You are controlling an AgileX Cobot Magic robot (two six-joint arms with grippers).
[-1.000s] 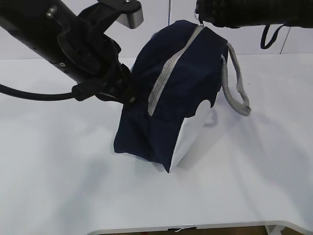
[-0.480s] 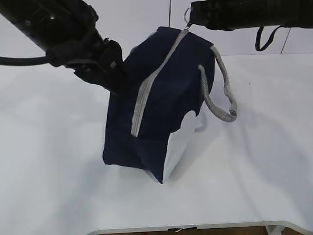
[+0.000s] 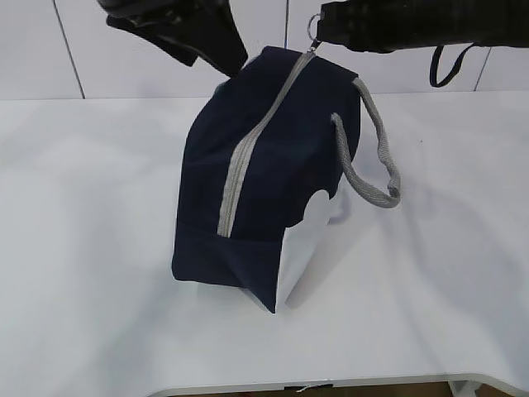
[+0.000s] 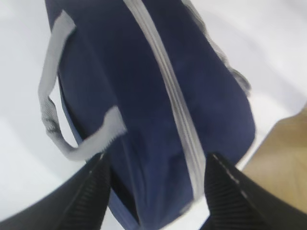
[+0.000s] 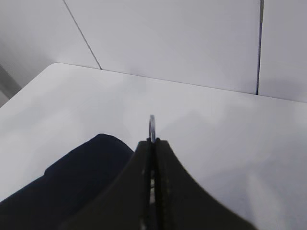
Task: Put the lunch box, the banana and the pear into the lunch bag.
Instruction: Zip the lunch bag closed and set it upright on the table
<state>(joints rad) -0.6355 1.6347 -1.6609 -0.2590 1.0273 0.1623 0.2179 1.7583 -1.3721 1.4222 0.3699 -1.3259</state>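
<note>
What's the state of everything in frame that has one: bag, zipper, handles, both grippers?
Navy-blue boxy fabric lunch bag: standing on the table, leaning.
Grey zipper: closed along the visible length.
Metal ring pull: pinched by the right gripper.
Grey webbing handles: hanging loose, ungripped.
Left gripper: open, above the bag, holding nothing.
Right gripper: shut on the ring pull.

Light falls bright and even from overhead; the white table (image 3: 99, 248) nearly washes out, with only soft grey shadows around the bag (image 3: 264, 165), thickest at its lower right in the exterior view. The navy cloth reads almost black there, its folds lost. My left wrist view is smeared with blur, the zipper (image 4: 168, 96) and handle (image 4: 53, 110) soft-edged. In my right wrist view my fingers (image 5: 165, 191) at the bottom are dark and unfocused.
</note>
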